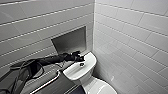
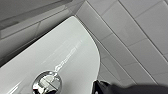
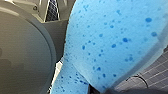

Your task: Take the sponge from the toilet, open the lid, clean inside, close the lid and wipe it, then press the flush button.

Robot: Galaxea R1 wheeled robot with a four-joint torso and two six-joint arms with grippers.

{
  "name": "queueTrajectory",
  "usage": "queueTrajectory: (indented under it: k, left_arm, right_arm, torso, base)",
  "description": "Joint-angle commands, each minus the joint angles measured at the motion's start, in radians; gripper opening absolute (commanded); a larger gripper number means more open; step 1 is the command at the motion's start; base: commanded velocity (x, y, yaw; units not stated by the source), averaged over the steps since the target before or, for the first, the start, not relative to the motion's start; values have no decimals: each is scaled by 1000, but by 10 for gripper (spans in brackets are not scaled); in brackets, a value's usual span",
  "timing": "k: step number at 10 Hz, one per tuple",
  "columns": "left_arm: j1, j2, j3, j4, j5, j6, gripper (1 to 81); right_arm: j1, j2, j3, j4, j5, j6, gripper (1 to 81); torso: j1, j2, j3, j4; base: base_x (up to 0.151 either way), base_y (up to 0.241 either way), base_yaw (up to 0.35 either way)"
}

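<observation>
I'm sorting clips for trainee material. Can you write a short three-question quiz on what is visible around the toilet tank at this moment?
1. True or false: the left gripper is close to the flush button on the tank top of the toilet.
2. What colour is the sponge? A white, B blue, C green.
3. Fill in: the flush button shows close up in the ___ wrist view.
Key: 1 true; 2 B; 3 left.
</observation>
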Motion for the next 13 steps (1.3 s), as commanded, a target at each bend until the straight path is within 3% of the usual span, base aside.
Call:
queueTrajectory:
  k: [1, 4, 6, 8, 10, 13]
  left_arm:
    - [-159, -196, 314, 0, 25, -24, 10]
    - [69, -437, 612, 112, 23, -21, 10]
    - [267, -540, 698, 221, 13, -22, 10]
    - [471, -588, 716, 315, -25, -18, 10]
    - [658, -603, 689, 421, -125, -15, 10]
    - [873, -540, 570, 505, -197, -13, 10]
  right_arm:
    - [3, -12, 26, 4, -88, -3, 10]
    - [6, -13, 23, 6, -88, -3, 10]
    - [6, -13, 20, 4, -88, -3, 10]
    - [5, -13, 14, 3, -88, -6, 10]
    - [5, -7, 2, 4, -88, -6, 10]
    - [-1, -1, -4, 4, -88, -6, 10]
  torso:
    - [0, 0, 0, 0]
    - [0, 0, 0, 0]
    - [0, 0, 102, 0]
    - [1, 0, 148, 0]
    - [0, 0, 219, 0]
    - [-1, -1, 324, 0]
  base:
    - [0, 0, 0]
    - [0, 0, 0]
    - [0, 0, 0]
    - [0, 0, 0]
    - [0, 0, 0]
    - [0, 0, 0]
